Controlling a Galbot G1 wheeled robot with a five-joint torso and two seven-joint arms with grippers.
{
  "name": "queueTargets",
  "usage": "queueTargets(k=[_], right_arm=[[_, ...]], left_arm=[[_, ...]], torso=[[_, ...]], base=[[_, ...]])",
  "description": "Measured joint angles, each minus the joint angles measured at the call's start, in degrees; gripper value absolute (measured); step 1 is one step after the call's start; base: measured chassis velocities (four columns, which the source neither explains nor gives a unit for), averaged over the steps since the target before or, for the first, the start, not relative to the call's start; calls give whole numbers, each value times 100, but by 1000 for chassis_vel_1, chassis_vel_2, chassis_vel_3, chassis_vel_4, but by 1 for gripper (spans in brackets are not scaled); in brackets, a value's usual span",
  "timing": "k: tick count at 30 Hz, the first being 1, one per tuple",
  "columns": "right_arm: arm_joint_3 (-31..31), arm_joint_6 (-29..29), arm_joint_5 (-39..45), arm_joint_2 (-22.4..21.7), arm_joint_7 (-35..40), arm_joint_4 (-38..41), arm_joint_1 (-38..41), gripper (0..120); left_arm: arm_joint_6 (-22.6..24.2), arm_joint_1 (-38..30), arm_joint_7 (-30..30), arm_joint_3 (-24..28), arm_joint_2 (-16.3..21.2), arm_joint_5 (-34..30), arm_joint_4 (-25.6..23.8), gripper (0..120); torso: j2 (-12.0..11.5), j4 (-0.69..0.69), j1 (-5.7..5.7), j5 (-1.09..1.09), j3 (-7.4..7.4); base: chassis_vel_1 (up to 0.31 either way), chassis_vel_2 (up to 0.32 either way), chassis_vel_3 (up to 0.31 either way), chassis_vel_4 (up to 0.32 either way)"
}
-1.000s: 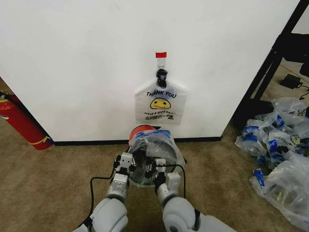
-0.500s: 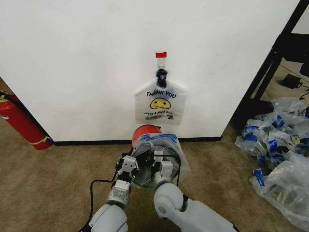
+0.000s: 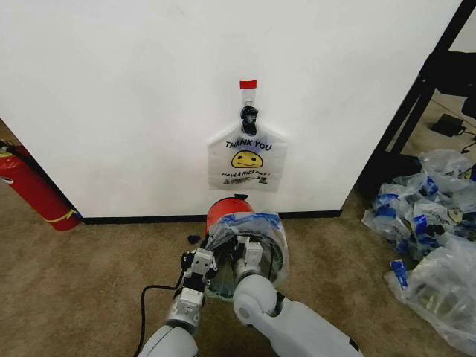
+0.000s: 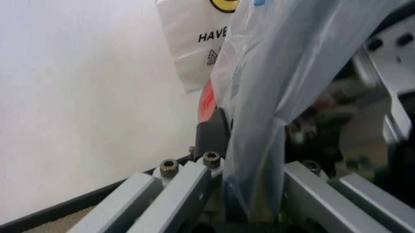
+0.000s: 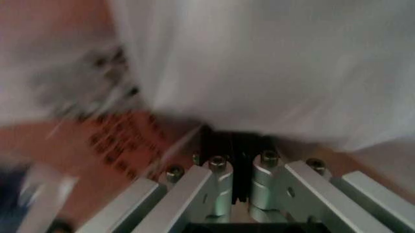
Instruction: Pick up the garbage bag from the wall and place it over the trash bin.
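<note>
Garbage bag (image 3: 249, 238) draped over trash bin (image 3: 227, 209) by wall (image 3: 111, 97), hiding most of it | left claw (image 3: 199, 262) and right claw (image 3: 249, 253) both pinch bag | hanging bag (image 3: 248, 158) reads "THANK YOU"

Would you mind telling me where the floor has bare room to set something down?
Bare carpet lies between the fire extinguisher and the trash bin, along the wall. It is crowded at the bin, where both grippers hold the garbage bag, and by the heap of bags.
</note>
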Motion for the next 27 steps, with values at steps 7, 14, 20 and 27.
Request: queueTargets(k=[7, 14, 20, 27], right_arm=[[-121, -81, -208, -444, -237, 542, -305, 0], [43, -28, -169, -609, -953, 378, -389, 0], [71, -26, 8, -392, -953, 42, -105, 0], [41, 36, 94, -169, -777, -225, 116, 0]], left_arm=[[0, -63, -24, -111, 85, -164, 50, 0], [0, -49, -23, 20, 10, -174, 6, 0], [-1, 21, 55, 121, -44, 4, -128, 0], [-46, 165, 146, 118, 4, 147, -277, 0]], torso=[[0, -1, 0, 0, 0], [0, -2, 0, 0, 0], [0, 0, 0, 0, 0], [0, 0, 0, 0, 0]], base=[[0, 0, 0, 0], [0, 0, 0, 0], [0, 0, 0, 0], [0, 0, 0, 0]])
